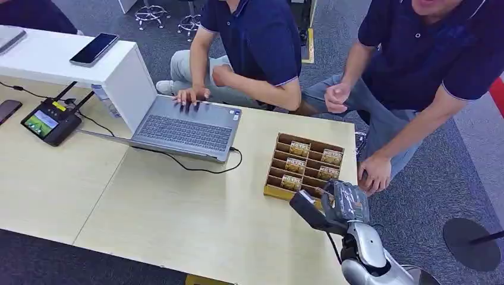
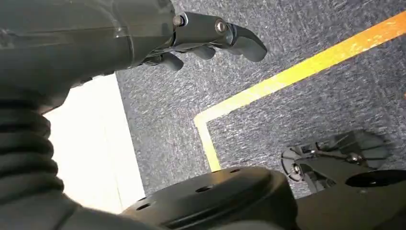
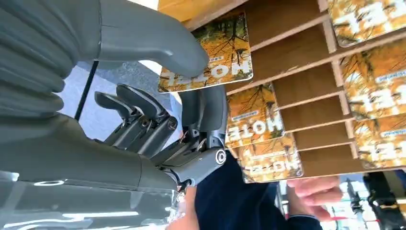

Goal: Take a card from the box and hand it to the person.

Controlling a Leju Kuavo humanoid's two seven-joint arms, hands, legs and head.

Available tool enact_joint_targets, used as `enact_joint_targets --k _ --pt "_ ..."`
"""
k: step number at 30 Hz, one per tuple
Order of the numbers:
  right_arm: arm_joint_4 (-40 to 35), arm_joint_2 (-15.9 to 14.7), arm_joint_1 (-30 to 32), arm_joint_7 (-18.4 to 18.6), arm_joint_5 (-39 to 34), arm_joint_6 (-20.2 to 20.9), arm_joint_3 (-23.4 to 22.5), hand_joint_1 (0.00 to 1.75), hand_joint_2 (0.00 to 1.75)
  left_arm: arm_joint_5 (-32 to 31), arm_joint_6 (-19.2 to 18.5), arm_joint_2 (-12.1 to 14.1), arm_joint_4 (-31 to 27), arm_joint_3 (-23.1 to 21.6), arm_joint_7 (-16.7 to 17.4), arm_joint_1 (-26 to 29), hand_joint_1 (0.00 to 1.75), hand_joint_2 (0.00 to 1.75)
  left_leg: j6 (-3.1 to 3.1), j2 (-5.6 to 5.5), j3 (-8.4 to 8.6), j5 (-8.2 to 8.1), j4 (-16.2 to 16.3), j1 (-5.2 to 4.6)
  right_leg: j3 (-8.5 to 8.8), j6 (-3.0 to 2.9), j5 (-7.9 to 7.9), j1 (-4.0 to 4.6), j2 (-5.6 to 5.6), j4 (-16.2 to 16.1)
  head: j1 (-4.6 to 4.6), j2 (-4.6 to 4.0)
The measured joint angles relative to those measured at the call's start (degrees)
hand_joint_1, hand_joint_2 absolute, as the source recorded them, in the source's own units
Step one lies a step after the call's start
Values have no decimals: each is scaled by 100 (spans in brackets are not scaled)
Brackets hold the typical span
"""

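Pinching an orange-and-white printed card (image 3: 207, 57) between thumb and finger, the right hand (image 3: 158, 115) holds it still partly in the slotted wooden box (image 1: 304, 166). Extraction looks incomplete; next, pull it up out of its slot. Left hand (image 2: 210, 40) hangs empty, fingers loosely apart.

even, bright indoor light falls from above; the pale table (image 1: 178, 214) shows soft, faint shadows. in the left wrist view the table's edge is blown out to white. the right hand (image 3: 143, 120) sits close and soft in focus, with mild compression blur throughout.
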Motion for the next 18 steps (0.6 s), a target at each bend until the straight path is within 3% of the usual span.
enact_joint_targets --k 5,8,14,18 --pt "-214 -2 63 -223 -170 -684 -124 175 175 63 15 15 2 2 -18 1 0 175 0 1 0 0 0 0 0 0 1 0 1 0 0 0" --pt "-724 -48 43 -300 -151 -1034 -328 175 175 94 18 31 0 15 0 -19 0 175 0 0 -1 2 0 0 1 0 1 0 -1 1 0 0" --pt "-2132 -219 -234 -50 260 -1008 -746 175 175 94 20 46 0 52 2 -101 0 175 0 0 0 4 0 -1 2 -2 3 0 -3 2 -2 0" --pt "-2752 -299 -326 -13 159 -1063 -931 175 175 79 0 46 0 63 -2 -119 0 175 0 1 1 4 0 -1 2 -2 3 0 -1 1 0 0"
